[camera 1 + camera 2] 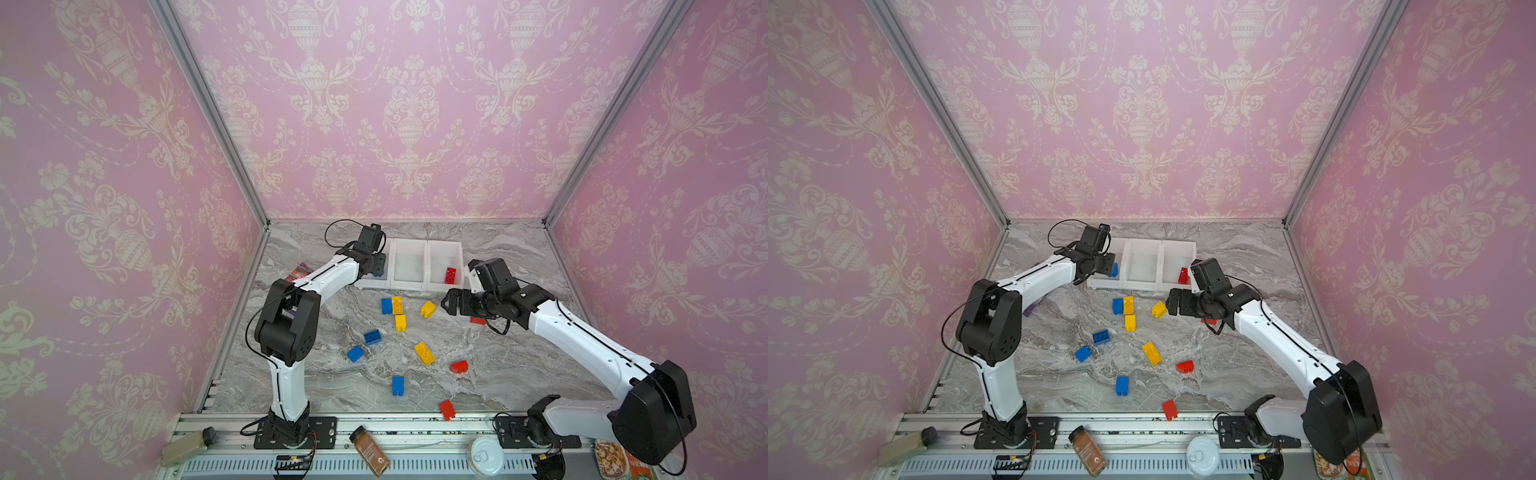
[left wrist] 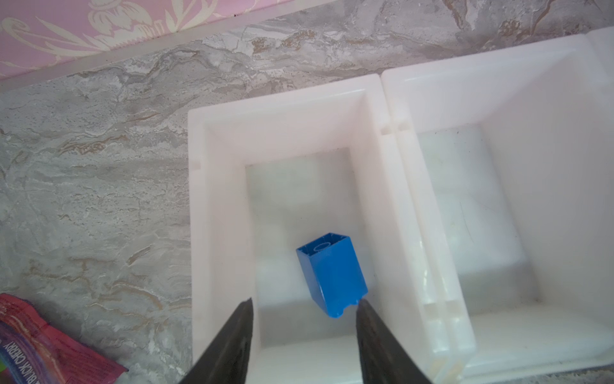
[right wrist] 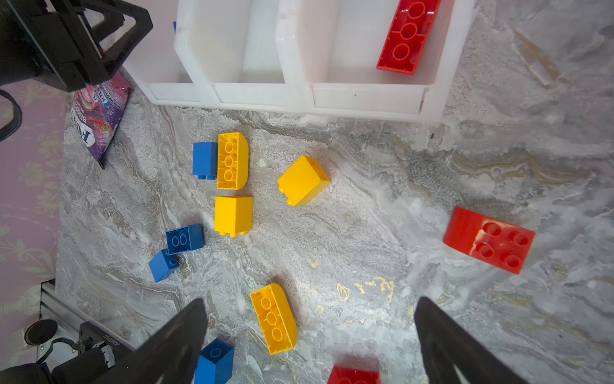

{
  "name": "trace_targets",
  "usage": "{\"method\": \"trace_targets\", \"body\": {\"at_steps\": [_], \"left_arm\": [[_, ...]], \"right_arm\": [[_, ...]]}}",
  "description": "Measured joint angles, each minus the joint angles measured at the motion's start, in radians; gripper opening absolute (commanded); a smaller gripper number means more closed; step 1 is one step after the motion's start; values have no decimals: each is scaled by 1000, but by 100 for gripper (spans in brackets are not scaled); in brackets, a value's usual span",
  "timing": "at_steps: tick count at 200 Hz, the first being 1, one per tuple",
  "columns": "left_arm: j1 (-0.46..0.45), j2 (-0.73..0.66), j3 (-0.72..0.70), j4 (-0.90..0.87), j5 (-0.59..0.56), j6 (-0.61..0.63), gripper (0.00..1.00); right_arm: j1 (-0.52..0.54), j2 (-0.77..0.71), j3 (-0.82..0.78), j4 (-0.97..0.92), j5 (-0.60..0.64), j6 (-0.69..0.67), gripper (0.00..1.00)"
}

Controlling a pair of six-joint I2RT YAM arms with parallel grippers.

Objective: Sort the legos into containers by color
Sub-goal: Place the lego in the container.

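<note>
The containers are three joined white bins [image 1: 409, 286] at the back of the table. My left gripper [image 2: 305, 301] hangs open over the leftmost bin [image 2: 216, 139]. A blue lego [image 2: 332, 272] lies tilted inside that bin, below the fingertips, and is not clamped. The middle bin [image 3: 232, 40] holds nothing. A long red lego [image 1: 450, 275] lies in the rightmost bin. My right gripper [image 3: 310, 302] is wide open and holds nothing, above the table in front of the bins. Loose blue [image 1: 372, 336], yellow [image 1: 424, 353] and red [image 1: 459, 367] legos lie scattered mid-table.
A purple snack packet [image 1: 299, 271] lies left of the bins, by my left arm. A spice jar [image 1: 370, 451] and a round white-lidded can [image 1: 485, 455] rest on the front rail. One red lego [image 1: 447, 409] sits near the table's front edge. Pink walls close in three sides.
</note>
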Motion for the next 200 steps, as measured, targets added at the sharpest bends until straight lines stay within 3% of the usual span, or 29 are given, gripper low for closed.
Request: {"method": "trace_targets", "body": {"at_steps": [55, 98, 165, 200], "left_arm": [[0, -11, -24, 21, 4, -3, 63], [0, -105, -127, 68, 56, -53, 71], [9, -323, -341, 122, 149, -166, 87], [83, -437, -441, 122, 215, -216, 93]], "right_arm": [[0, 1, 0, 0, 3, 0, 99], [14, 41, 24, -3, 13, -40, 99], [69, 292, 182, -56, -13, -273, 98], [119, 410, 305, -84, 31, -396, 92]]}}
